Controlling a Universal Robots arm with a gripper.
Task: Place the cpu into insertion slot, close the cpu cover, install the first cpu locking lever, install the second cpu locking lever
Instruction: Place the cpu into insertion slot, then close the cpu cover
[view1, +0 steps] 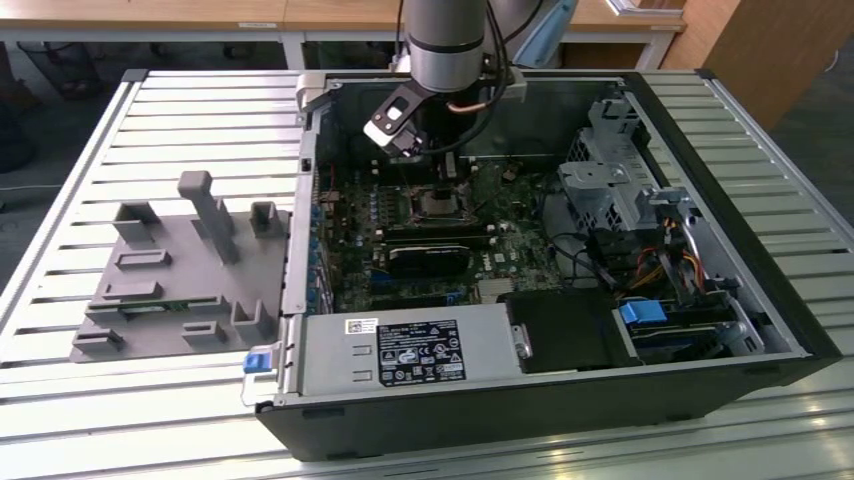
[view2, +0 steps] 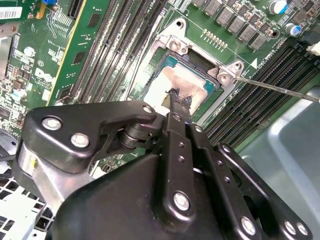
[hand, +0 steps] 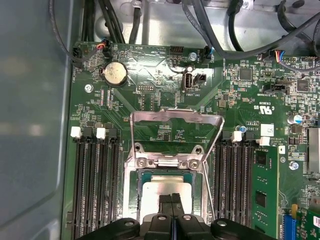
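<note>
Fingers (hand: 165, 201) clenched, nothing between, tips down on cpu (hand: 155, 192) seated in insertion slot (hand: 139, 179); I read cpu cover (hand: 175, 115) open, hinged just beyond cpu from fingers.

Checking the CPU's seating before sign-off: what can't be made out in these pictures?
One edge of the cpu: first wrist view, behind the pincer and cut off by the picture edge.
Part of its top: second wrist view, behind the pincer.
The insertion slot: exterior view, too small to judge seating.

One computer case (view1: 534, 420), one motherboard (hand: 165, 80), one chip (hand: 162, 192), one cover frame (hand: 175, 116), one gripper (hand: 171, 197), one coin battery (hand: 114, 74), one grey holder (view1: 174, 270).
</note>
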